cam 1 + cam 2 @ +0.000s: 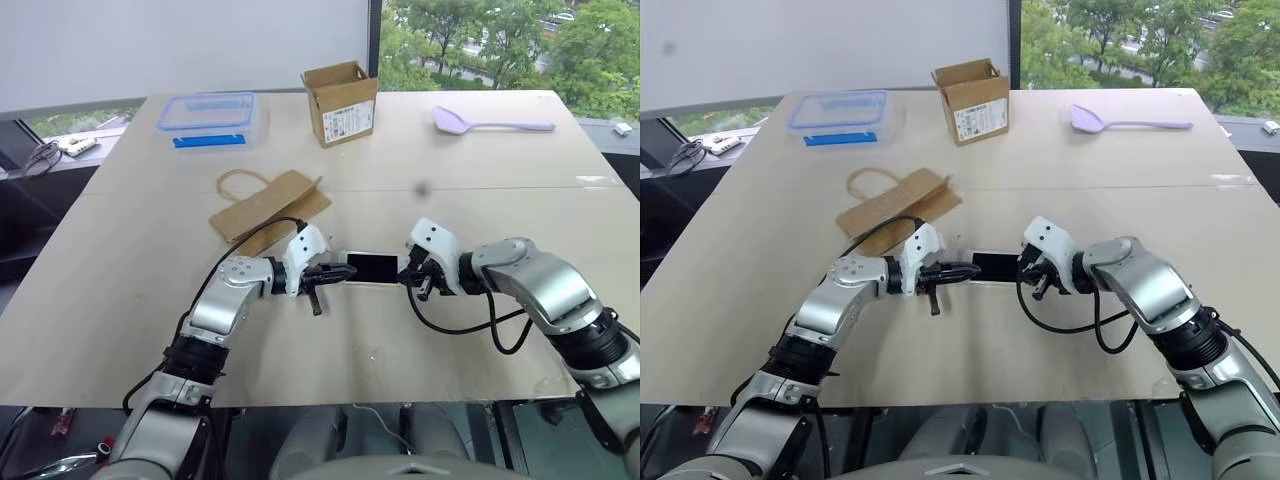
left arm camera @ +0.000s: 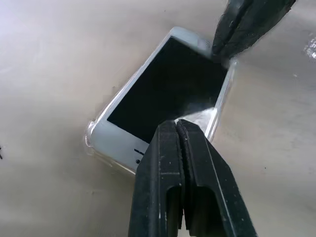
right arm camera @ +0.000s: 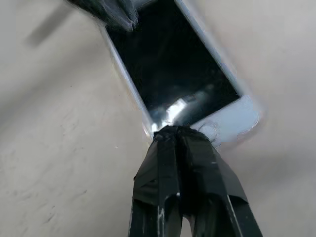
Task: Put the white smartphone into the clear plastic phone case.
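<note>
The slim white smartphone [image 1: 372, 268] with its dark screen is lying face up near the front middle of the pale wooden table [image 1: 120, 250], sitting inside the thin clear plastic phone case [image 2: 94, 140], whose rounded transparent rim is showing around the phone's corners. The left gripper [image 1: 340, 272] is reaching in level from the phone's left end, its two black fingers pressed together with nothing between them, the tips resting on the phone's end. The right gripper [image 1: 406, 278] is angling down from the right, fingers likewise pressed together and empty, tips meeting the opposite end by the home button. The left wrist view is showing the case's clear lip and the other gripper's black tip at the far corner; the head views are showing the flat brown paper bag [image 1: 268, 208] just behind, and well apart a clear box with a blue lid [image 1: 210, 118], an open cardboard box [image 1: 340, 102] and a lilac plastic spoon [image 1: 488, 123].
</note>
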Robot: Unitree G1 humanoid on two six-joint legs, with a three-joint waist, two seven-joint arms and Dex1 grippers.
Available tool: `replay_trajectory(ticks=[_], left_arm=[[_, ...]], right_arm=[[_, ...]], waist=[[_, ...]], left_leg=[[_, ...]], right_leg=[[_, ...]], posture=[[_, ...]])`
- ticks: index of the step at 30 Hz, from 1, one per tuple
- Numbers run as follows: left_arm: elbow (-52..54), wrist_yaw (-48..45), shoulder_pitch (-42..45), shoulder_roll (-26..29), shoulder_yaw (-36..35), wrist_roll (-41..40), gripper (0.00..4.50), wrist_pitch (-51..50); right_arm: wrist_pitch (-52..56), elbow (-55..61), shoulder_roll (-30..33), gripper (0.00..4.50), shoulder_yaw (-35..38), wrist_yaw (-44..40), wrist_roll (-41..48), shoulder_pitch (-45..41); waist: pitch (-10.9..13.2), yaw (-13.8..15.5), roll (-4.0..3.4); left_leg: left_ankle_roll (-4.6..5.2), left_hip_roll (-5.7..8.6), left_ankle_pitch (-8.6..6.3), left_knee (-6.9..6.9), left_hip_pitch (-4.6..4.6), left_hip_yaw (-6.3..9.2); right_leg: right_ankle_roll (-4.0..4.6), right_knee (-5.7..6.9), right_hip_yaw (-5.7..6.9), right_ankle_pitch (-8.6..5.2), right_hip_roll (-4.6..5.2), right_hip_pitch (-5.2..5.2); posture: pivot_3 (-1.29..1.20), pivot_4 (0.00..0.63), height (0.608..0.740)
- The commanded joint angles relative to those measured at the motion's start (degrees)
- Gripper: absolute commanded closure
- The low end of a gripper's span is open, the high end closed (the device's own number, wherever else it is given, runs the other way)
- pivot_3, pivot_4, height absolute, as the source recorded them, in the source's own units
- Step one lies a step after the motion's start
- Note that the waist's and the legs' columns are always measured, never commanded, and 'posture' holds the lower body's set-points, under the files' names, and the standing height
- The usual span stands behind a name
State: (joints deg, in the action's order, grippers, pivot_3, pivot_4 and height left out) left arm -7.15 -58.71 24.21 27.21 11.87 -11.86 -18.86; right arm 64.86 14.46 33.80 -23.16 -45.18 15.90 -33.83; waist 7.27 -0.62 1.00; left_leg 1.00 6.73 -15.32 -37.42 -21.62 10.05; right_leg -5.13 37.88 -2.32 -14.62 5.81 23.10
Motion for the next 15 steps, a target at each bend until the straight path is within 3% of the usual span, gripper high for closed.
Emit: replay_trajectory(ticks=[1, 6, 11, 15], left_arm=[[0.7, 0.7, 0.0, -0.1, 0.5, 0.6, 4.44, -0.9], [-0.1, 0.7, 0.1, -0.2, 0.7, 1.3, 4.44, -0.7], [0.0, 0.8, 0.4, -0.4, 0.6, 1.4, 4.44, -1.1], [0.1, 0.7, 0.5, -0.6, 0.7, 1.4, 4.44, -1.3]], right_arm=[[4.1, -7.4, 0.6, 4.50, -5.5, 0.7, -1.3, 3.5], [0.6, -3.7, -0.3, 4.50, -1.3, 2.4, -0.6, 5.9], [-4.5, 5.5, -6.1, 4.50, 11.8, 5.0, 4.5, 6.7], [-3.5, 6.4, -9.2, 4.50, 16.4, 9.5, 5.2, 4.6]], waist=[[-0.2, 0.0, 0.10], [-0.2, 0.0, 0.14], [0.0, -0.1, -0.05], [0.2, -0.2, -0.26]], left_leg=[[0.08, 0.00, -0.05, 0.01, 0.11, 0.01], [0.26, -0.02, -0.17, 0.16, 0.98, 0.06], [0.26, -0.02, -0.16, 0.15, 0.84, 0.14], [0.07, -0.02, -0.05, 0.16, 0.41, 0.04]], right_leg=[[0.00, -0.01, 0.01, 0.00, -0.01, -0.11], [-0.06, -0.15, 0.07, -0.05, -0.02, -0.97], [-0.05, -0.16, 0.12, -0.04, -0.03, -0.88], [-0.03, -0.02, -0.01, -0.02, -0.03, -0.38]], posture=[[0.00, 0.150, 0.740], [0.00, 0.150, 0.740], [0.00, 0.150, 0.740], [0.00, 0.150, 0.740]])
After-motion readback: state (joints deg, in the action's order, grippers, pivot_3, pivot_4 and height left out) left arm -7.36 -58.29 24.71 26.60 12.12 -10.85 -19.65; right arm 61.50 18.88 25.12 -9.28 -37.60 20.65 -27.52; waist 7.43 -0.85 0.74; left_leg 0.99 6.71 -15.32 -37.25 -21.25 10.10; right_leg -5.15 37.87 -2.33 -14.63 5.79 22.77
